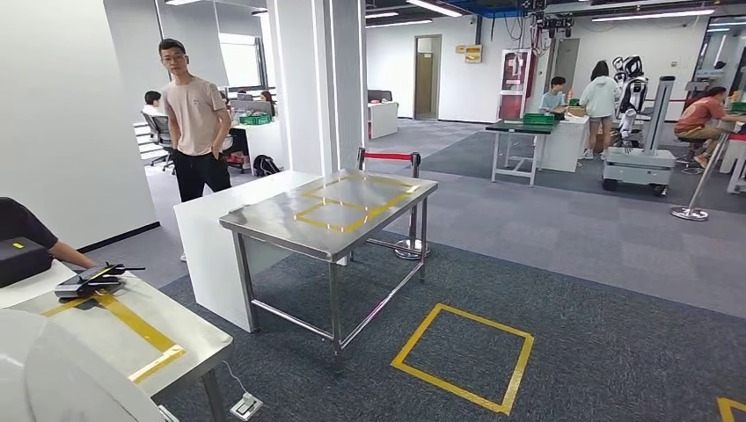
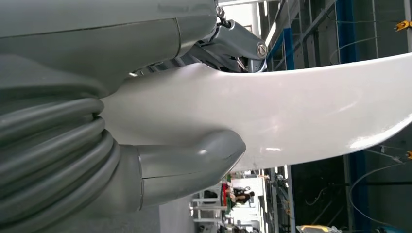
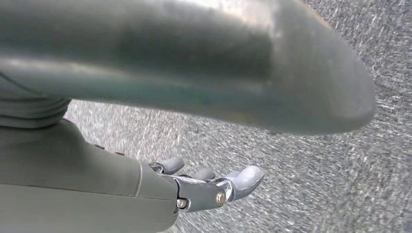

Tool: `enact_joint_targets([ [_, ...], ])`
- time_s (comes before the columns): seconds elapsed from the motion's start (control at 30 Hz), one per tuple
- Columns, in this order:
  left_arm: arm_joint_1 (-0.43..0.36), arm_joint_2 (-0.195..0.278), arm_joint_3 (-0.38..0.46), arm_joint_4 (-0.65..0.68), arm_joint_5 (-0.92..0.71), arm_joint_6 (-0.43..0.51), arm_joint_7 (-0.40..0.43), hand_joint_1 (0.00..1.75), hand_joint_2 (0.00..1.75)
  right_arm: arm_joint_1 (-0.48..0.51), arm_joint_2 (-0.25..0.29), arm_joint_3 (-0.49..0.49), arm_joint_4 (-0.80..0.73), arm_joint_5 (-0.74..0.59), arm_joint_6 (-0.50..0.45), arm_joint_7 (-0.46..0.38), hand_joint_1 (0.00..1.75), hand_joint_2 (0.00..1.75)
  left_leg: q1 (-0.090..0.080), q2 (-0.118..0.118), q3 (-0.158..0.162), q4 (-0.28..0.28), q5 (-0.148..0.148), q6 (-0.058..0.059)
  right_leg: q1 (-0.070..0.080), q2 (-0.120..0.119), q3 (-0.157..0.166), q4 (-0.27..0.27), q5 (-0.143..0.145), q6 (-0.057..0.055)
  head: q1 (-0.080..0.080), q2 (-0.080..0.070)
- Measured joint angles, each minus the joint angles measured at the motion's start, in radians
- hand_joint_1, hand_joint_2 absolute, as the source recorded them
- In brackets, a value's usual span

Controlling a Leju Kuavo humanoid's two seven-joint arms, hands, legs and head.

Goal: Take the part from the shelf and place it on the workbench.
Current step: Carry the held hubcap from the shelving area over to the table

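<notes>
Left hand [image 2: 160, 160] clamps smooth white curved part [image 2: 291, 111]; right hand [image 3: 214, 187] hangs spread, empty. A shallow hold risks slippage before the steel yellow-taped workbench [image 1: 273, 224].

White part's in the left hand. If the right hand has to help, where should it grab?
Probably the free stretch of the white part beyond the left hand, from the robot's right: thumb on one face, fingers on the other. It's a smooth curved shell, no handle showing, and the left hand clamps it that way. The right hand is open.
</notes>
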Motion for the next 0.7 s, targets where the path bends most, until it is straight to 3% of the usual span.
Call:
enact_joint_targets([
  [0.03,-0.013,0.004,0.0,0.007,0.0,0.0,0.001,1.75,1.75,0.0,0.002,0.0,0.0,0.001,0.0,0.001,0.0,0.0,-0.002,0.032,-0.019,0.037,-0.024,-0.003,-0.001,-0.014,-0.001,-0.004,0.004,-0.007,-0.001,0.0],
  [0.1,-0.034,0.009,-0.001,0.021,0.0,0.004,0.003,1.75,1.75,0.002,0.002,0.0,0.0,0.002,0.0,0.003,0.0,0.0,-0.003,0.09,-0.073,0.166,-0.097,-0.008,0.003,-0.041,-0.004,-0.005,0.005,-0.013,-0.004,0.0],
  [0.17,-0.041,0.013,-0.002,0.031,0.001,0.009,0.005,1.75,1.75,0.004,0.002,0.0,0.0,0.002,0.0,0.007,0.0,0.0,-0.003,0.106,-0.107,0.262,-0.133,-0.012,0.005,-0.069,-0.007,-0.005,0.005,-0.014,-0.004,0.0],
  [0.2,-0.042,0.016,-0.002,0.036,0.003,0.01,0.007,1.75,1.75,0.004,0.002,0.0,0.0,0.002,0.0,0.011,0.0,0.0,-0.003,0.109,-0.097,0.257,-0.123,-0.012,0.006,-0.082,-0.007,-0.005,0.005,-0.014,-0.004,0.0],
  [0.23,-0.044,0.018,-0.002,0.038,0.004,0.011,0.008,1.75,1.75,0.003,0.002,0.0,0.0,0.002,0.0,0.014,0.0,0.0,-0.003,0.117,-0.065,0.209,-0.097,-0.011,0.006,-0.095,-0.005,-0.004,0.004,-0.014,-0.004,0.0],
  [0.3,-0.053,0.023,-0.002,0.041,0.007,0.015,0.008,1.75,1.75,0.002,0.003,0.0,0.0,0.002,0.0,0.019,0.0,0.0,-0.008,0.164,0.02,0.065,-0.045,-0.004,0.01,-0.12,-0.002,0.0,0.0,-0.009,-0.005,0.0],
  [0.37,-0.063,0.025,-0.002,0.041,0.009,0.019,0.008,1.75,1.75,0.0,0.003,0.0,0.0,0.002,0.0,0.021,0.0,0.0,-0.014,0.197,0.062,-0.015,-0.026,0.012,0.016,-0.142,0.001,0.003,-0.004,-0.001,-0.004,0.0],
  [0.43,-0.066,0.027,-0.002,0.041,0.011,0.021,0.009,1.75,1.75,-0.002,0.003,0.0,0.0,0.002,0.0,0.022,0.0,0.0,-0.015,0.177,0.056,-0.021,-0.024,0.026,0.018,-0.165,0.004,0.003,-0.006,0.007,-0.003,0.0],
  [0.47,-0.066,0.028,-0.001,0.041,0.012,0.022,0.009,1.75,1.75,-0.003,0.003,0.0,0.0,0.002,0.0,0.022,0.0,0.0,-0.013,0.165,0.055,-0.022,-0.021,0.032,0.017,-0.164,0.005,0.007,-0.01,0.013,-0.003,0.0],
  [0.53,-0.071,0.028,-0.001,0.04,0.014,0.022,0.01,1.75,1.75,-0.004,0.004,0.0,0.0,0.002,0.0,0.022,0.0,0.0,-0.006,0.139,0.055,-0.027,-0.013,0.044,0.011,-0.111,-0.011,0.056,-0.047,0.027,-0.001,0.0],
  [0.6,-0.077,0.026,-0.001,0.039,0.015,0.023,0.012,1.75,1.75,-0.002,0.005,0.0,0.0,0.003,0.001,0.021,0.0,0.0,-0.002,0.115,0.05,-0.027,-0.008,0.051,0.004,-0.04,-0.068,0.181,-0.112,0.037,0.0,0.0],
  [0.63,-0.078,0.025,-0.001,0.04,0.015,0.023,0.013,1.75,1.75,0.0,0.005,0.0,0.0,0.004,0.001,0.02,0.0,0.0,-0.002,0.101,0.047,-0.027,-0.006,0.052,0.002,-0.026,-0.101,0.247,-0.137,0.04,0.001,0.0],
  [0.67,-0.078,0.023,-0.001,0.04,0.014,0.023,0.014,1.75,1.75,0.001,0.005,0.0,0.0,0.004,0.001,0.019,0.0,0.0,-0.002,0.085,0.044,-0.025,-0.005,0.051,0.001,-0.021,-0.122,0.287,-0.145,0.041,0.001,0.0],
  [0.7,-0.078,0.023,-0.001,0.04,0.012,0.023,0.014,1.75,1.75,0.002,0.006,0.0,0.0,0.004,0.002,0.017,0.0,0.0,-0.001,0.069,0.042,-0.023,-0.004,0.05,0.0,-0.019,-0.126,0.29,-0.132,0.04,0.001,0.0],
])
